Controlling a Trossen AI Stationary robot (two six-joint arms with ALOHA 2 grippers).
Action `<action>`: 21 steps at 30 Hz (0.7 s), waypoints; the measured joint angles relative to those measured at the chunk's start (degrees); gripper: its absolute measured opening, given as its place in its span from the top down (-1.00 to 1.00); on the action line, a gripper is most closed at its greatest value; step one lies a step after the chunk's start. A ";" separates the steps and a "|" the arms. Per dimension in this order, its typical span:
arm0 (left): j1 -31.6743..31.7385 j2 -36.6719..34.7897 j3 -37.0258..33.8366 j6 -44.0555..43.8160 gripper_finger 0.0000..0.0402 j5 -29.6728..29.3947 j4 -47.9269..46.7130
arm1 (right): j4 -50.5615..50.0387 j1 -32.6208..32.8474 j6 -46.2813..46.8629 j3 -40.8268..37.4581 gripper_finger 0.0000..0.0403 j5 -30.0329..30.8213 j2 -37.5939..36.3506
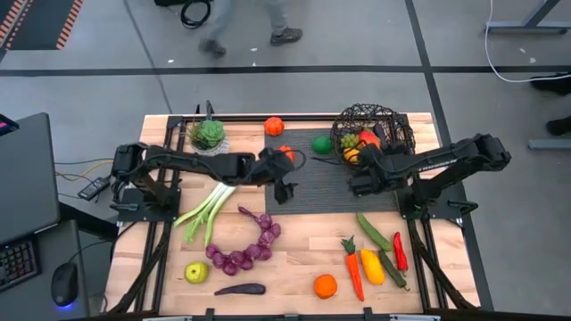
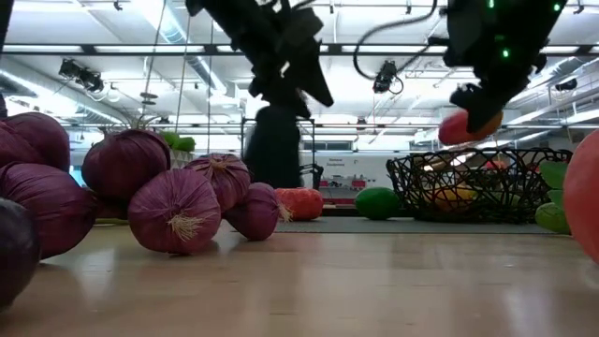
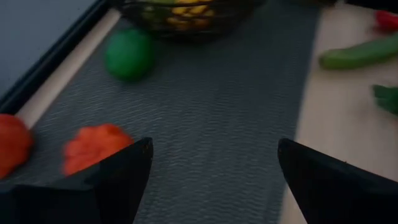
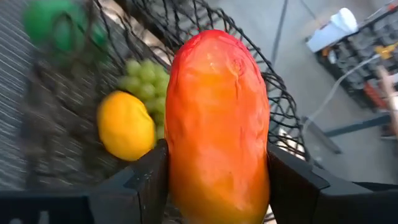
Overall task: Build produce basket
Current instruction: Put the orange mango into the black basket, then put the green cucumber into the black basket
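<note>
My left gripper (image 1: 284, 185) hangs over the dark mat (image 1: 330, 192), near a red pepper (image 1: 284, 153). My right gripper (image 1: 364, 165) sits at the basket (image 1: 375, 125) edge — fruit already inside. On the wood lie a leek (image 1: 207, 209), red onions (image 1: 248, 248), an apple (image 1: 196, 272) and a carrot (image 1: 354, 267).

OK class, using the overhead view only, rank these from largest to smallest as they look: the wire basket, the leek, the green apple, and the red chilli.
1. wire basket, widest overall
2. leek, long but thin
3. red chilli
4. green apple

The chilli and apple are close: the chilli looks longer, the apple fatter, so their order is unsure.
</note>
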 joint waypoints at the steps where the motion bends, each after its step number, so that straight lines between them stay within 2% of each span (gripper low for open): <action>1: 0.88 0.01 0.00 0.04 -0.76 0.01 -0.08 | -0.02 -0.50 -0.58 -0.95 -0.13 0.20 0.00; 5: 3.90 0.02 0.00 0.11 -0.76 0.02 -0.26 | -0.03 -2.11 0.44 -3.64 -0.21 2.00 0.00; 12: 7.32 0.07 0.00 1.66 -0.76 0.06 -0.24 | 2.28 -2.06 4.72 -3.94 -0.52 8.11 -0.23; 21: 10.14 2.22 -0.06 3.53 -0.76 0.12 0.05 | 4.89 -1.94 5.40 -3.94 -0.76 7.99 -0.39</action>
